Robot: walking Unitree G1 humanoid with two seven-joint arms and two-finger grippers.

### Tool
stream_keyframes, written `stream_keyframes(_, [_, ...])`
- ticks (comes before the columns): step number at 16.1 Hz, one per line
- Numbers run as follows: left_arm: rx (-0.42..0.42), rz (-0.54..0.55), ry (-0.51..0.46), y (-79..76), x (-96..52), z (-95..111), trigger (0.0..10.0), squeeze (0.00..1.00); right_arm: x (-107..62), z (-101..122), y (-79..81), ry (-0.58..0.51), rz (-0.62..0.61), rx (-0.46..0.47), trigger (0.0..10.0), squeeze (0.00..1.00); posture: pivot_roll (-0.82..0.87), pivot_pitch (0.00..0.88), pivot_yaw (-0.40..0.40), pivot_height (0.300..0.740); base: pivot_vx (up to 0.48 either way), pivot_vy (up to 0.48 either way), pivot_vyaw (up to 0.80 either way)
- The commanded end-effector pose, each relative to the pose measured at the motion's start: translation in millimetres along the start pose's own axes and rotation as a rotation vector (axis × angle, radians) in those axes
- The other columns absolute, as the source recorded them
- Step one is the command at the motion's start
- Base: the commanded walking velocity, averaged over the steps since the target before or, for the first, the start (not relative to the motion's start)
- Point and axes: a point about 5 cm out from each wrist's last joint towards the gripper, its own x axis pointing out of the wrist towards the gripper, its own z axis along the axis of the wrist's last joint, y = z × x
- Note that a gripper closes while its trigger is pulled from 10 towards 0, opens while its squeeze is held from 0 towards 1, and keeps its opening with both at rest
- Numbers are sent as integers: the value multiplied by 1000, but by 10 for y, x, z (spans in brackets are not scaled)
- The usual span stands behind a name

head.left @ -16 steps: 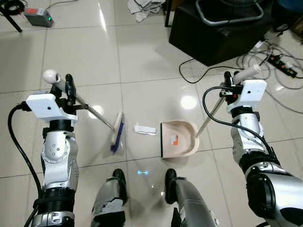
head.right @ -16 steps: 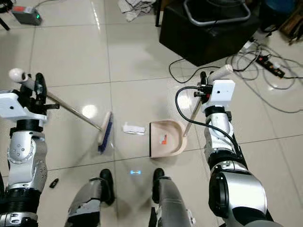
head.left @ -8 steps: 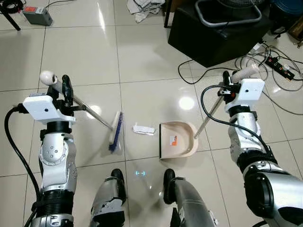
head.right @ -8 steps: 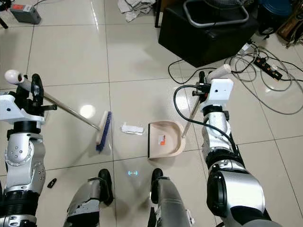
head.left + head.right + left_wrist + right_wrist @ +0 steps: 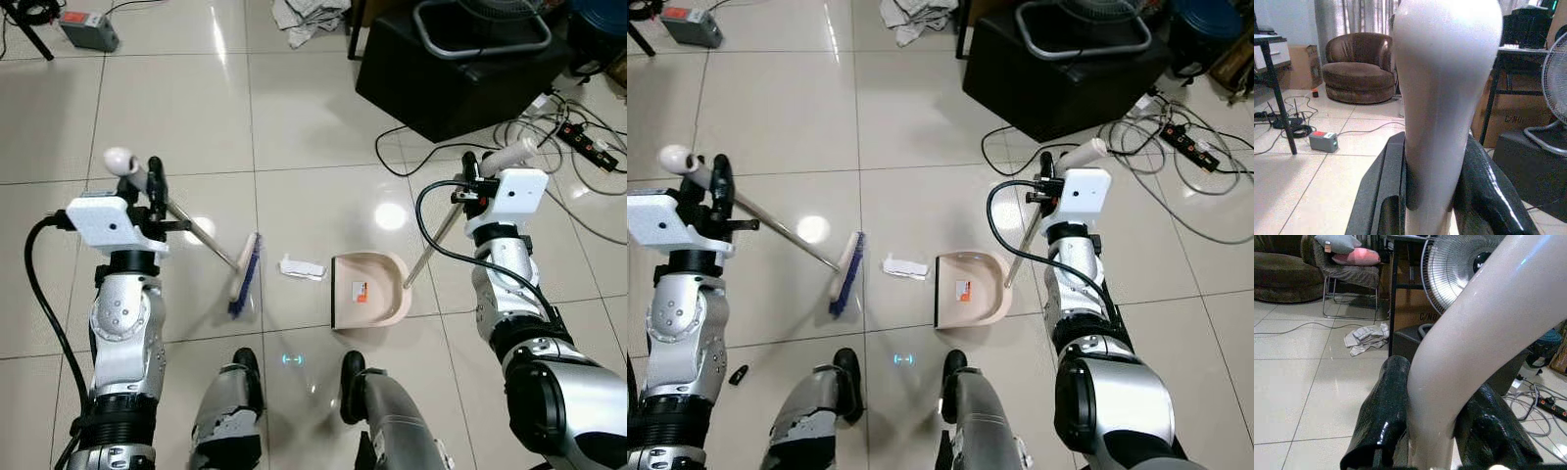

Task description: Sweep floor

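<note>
My left gripper [image 5: 149, 179] is shut on the white handle [image 5: 1442, 98] of a broom; its metal shaft slants down to the blue-bristled head [image 5: 244, 274] on the tiled floor. A crumpled white scrap [image 5: 301, 267] lies on the floor between the broom head and the beige dustpan [image 5: 367, 290]. The dustpan's open mouth faces the scrap. My right gripper [image 5: 471, 172] is shut on the dustpan's long white handle [image 5: 1469, 347], which slopes down to the pan.
A black box [image 5: 460, 59] with a fan stands at the back right. Cables and a power strip [image 5: 584, 142] trail across the floor on the right. White cloth [image 5: 310, 17] lies at the back, a grey device [image 5: 89, 29] at the back left. My feet [image 5: 245, 372] are just below the pan.
The camera has shifted slightly. The broom head sits a little nearer the scrap than half a second ago. Dustpan and right arm hold their place.
</note>
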Motion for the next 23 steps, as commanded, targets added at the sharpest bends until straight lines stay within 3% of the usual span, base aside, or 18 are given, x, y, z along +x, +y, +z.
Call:
stream_keyframes(1, [6, -22, 25, -33, -25, -31, 10000, 0, -116, -110, -60, 36, -34, 9, 10000, 0, 163, 387, -32, 740, 0, 0, 0])
stream_keyframes(4, [0, -39, 29, -69, 5, -32, 10000, 0, -185, -172, -81, 56, -46, 6, 10000, 0, 167, 388, -18, 740, 0, 0, 0])
stream_keyframes(15, [0, -110, 84, -215, 181, -143, 10000, 0, -171, -178, -135, 81, -58, -11, 10000, 0, 133, 374, -5, 740, 0, 0, 0])
stream_keyframes(18, [55, -157, 59, -259, 202, -181, 10000, 0, -170, -170, -128, 75, -56, -25, 10000, 0, 104, 365, -12, 740, 0, 0, 0])
stream_keyframes(22, [215, -170, -10, -215, 175, -183, 10000, 0, -210, -189, -107, 66, -55, -25, 10000, 0, 70, 341, -14, 740, 0, 0, 0])
stream_keyframes(23, [219, -165, -14, -212, 165, -190, 10000, 0, -217, -194, -107, 67, -54, -26, 10000, 0, 70, 341, -14, 740, 0, 0, 0])
